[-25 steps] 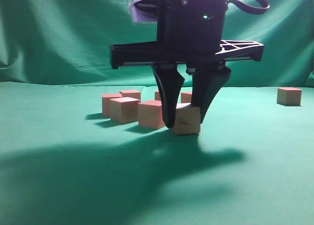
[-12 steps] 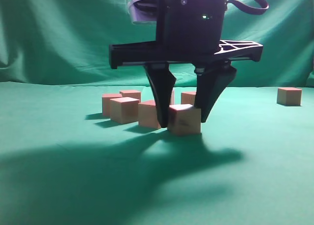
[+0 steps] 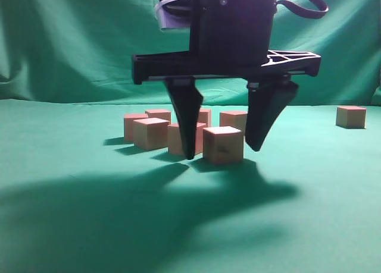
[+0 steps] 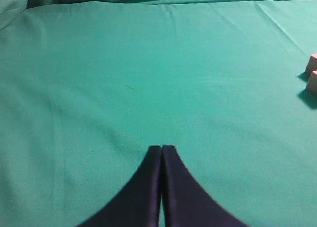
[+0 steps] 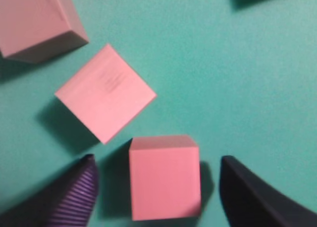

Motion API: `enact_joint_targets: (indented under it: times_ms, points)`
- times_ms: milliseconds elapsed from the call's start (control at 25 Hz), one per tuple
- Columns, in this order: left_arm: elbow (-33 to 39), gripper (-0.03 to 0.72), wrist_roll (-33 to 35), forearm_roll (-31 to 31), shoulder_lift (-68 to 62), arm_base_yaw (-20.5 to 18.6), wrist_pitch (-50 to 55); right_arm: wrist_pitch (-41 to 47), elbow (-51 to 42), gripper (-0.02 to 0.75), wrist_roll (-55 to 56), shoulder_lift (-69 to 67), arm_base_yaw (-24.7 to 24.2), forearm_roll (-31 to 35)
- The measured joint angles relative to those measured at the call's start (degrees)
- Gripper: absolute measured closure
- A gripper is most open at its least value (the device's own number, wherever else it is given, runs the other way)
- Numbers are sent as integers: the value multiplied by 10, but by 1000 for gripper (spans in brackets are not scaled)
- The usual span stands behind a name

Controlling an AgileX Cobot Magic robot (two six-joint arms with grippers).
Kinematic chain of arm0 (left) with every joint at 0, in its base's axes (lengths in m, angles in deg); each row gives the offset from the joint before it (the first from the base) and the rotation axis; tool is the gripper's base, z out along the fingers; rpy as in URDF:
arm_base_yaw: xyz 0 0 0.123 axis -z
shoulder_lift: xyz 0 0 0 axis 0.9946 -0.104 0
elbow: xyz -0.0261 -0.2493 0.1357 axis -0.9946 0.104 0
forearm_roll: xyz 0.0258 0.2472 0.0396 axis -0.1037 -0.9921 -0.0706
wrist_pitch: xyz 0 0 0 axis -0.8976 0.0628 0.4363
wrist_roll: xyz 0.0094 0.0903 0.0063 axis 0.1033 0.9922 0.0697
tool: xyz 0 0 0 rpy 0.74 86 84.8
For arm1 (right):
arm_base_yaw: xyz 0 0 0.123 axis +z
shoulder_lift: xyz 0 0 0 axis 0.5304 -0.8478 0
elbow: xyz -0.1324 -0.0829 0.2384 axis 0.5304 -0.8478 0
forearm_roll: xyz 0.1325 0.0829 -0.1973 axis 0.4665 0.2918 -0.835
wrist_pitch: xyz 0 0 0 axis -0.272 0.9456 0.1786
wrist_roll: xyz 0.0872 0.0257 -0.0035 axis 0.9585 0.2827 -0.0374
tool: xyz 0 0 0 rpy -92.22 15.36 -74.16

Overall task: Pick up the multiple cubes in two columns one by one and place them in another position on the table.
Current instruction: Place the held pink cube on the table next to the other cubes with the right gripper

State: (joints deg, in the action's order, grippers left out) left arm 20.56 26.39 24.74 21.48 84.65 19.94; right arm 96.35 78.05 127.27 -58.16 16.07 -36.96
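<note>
On the green table (image 3: 71, 225), the right gripper (image 3: 221, 149) hangs point-down over a cluster of cubes (image 3: 150, 132), its jaws spread wide and holding nothing; one cube (image 3: 223, 144) sits on the cloth squarely between the fingertips, a clear gap on either side. From the right wrist that cube (image 5: 165, 176) lies straight below the tool, its flat faces turned toward the two fingers (image 5: 247, 197), with a neighbour cube (image 5: 105, 92) set diagonally just beyond the left finger. A lone cube (image 3: 350, 116) stands well apart to the gripper's right. The left gripper (image 4: 161, 149), fingertips pressed together and empty, points over bare cloth with cubes (image 4: 312, 73) only at its far right edge, so the right arm is much the nearer. The centred cube has just been set down
</note>
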Motion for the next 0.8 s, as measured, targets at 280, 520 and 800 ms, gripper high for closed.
enact_joint_targets:
  times_ms: [280, 520, 800]
  points:
    - [0, 688, 0, 0, 0, 0, 0, 9, 0, 151, -4, 13, 0, 3]
    - [0, 688, 0, 0, 0, 0, 0, 35, 0, 125, -9, 91, 0, 3]
    - [0, 688, 0, 0, 0, 0, 0, 145, 1, 125, -7, 227, -8, -68]
